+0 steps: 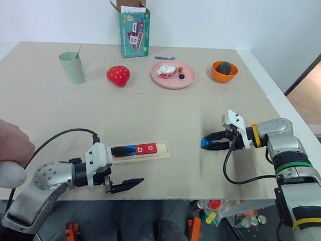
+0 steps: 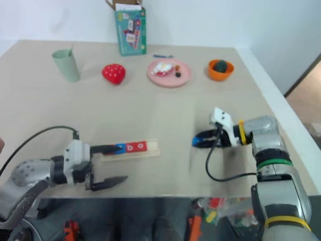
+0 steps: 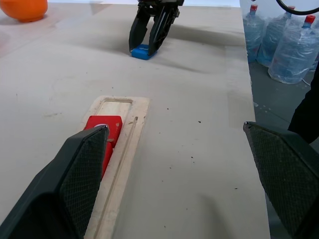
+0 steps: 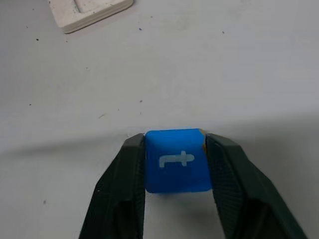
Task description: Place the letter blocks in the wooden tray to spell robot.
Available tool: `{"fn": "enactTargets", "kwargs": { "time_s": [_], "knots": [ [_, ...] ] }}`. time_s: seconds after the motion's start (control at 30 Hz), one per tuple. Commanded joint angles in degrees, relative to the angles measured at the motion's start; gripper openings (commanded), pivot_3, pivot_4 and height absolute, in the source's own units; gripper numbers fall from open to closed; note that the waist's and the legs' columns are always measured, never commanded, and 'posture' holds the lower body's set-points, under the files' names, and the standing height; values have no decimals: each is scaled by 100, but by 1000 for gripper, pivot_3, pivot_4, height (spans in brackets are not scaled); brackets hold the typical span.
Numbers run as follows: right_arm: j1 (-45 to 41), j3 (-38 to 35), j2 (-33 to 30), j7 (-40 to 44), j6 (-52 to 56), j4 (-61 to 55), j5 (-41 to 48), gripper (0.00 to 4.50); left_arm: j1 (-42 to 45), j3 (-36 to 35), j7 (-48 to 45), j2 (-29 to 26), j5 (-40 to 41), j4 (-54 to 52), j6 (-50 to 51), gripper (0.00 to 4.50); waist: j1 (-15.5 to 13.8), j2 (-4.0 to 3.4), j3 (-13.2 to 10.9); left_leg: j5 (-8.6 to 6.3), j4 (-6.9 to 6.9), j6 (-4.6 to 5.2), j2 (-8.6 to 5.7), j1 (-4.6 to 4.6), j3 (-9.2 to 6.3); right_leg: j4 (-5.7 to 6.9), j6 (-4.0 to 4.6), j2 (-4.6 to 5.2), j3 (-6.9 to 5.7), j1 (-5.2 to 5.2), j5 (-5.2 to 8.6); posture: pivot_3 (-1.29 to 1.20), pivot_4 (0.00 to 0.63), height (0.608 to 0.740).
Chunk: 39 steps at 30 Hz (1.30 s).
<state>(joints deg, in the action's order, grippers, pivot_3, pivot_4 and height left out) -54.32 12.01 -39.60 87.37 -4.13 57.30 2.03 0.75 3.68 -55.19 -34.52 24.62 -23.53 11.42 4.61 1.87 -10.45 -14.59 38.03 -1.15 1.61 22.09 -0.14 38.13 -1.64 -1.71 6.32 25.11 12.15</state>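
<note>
Tray's [image 1: 161,152] left tiles (behind left gripper [image 1: 127,167]) unreadable

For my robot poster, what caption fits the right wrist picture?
Right tool pinches the blue t block on the table.

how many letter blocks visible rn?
4 clearly. A blue block and two red ones sit side by side in the wooden tray; a blue t block sits between the right gripper fingers on the table. The left gripper may hide more.

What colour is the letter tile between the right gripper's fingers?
Blue, with a white t: the small square letter tile shows best in the right wrist view.
</note>
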Motion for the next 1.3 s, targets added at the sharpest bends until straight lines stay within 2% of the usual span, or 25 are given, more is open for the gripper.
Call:
{"fn": "enactTargets", "kwargs": {
  "time_s": [0.03, 0.2, 0.4, 0.57, 0.83, 1.3],
  "knots": [
    [117, -146, -161, 246, -78, -270, 40, 1247, 72, -11, -52, -4, -22, -6, -151, 4500, 0, 0, 0, 0, 0, 0, 0, 0, 0, 0, 0, 0, 0, 0, 0, 0, 150, 740],
    [209, -205, -164, 190, -83, -481, 41, 1247, 81, -2, -81, -2, -36, 26, -187, 4500, 0, 0, 0, 0, 0, 0, 1, -1, -1, 0, 0, -1, -1, 0, 0, 0, 150, 740],
    [164, -199, 140, 144, 888, -2129, 441, 1247, -47, -165, 101, 54, -75, 141, -267, 4500, 36, -3, -1, 0, 0, 0, 4, -1, 1, 3, 1, -4, 2, 3, -1, 0, 150, 740],
    [178, 129, 507, -129, 1431, -3080, 316, 1247, -104, -342, 306, 137, 72, 178, -116, 4500, 13, -3, -1, 0, 0, 0, 9, 1, -15, 6, 5, -9, -10, 2, -2, 0, 150, 740],
    [12, 638, 1158, -382, 1359, -2980, -24, 1247, -106, -431, 542, 230, 172, 118, 98, 4500, -7, -3, -1, 0, 11, -1, 4, 14, -12, 5, 0, 0, -13, 6, -1, 0, 150, 740],
    [-143, 962, 1547, -472, 1111, -2427, -284, 1247, -155, -382, 703, 243, 152, -119, 161, 4500, -3, -3, -1, 0, 11, -1, 7, 16, -16, 6, 7, -5, -18, 9, -4, 0, 150, 740]
  ]
}}
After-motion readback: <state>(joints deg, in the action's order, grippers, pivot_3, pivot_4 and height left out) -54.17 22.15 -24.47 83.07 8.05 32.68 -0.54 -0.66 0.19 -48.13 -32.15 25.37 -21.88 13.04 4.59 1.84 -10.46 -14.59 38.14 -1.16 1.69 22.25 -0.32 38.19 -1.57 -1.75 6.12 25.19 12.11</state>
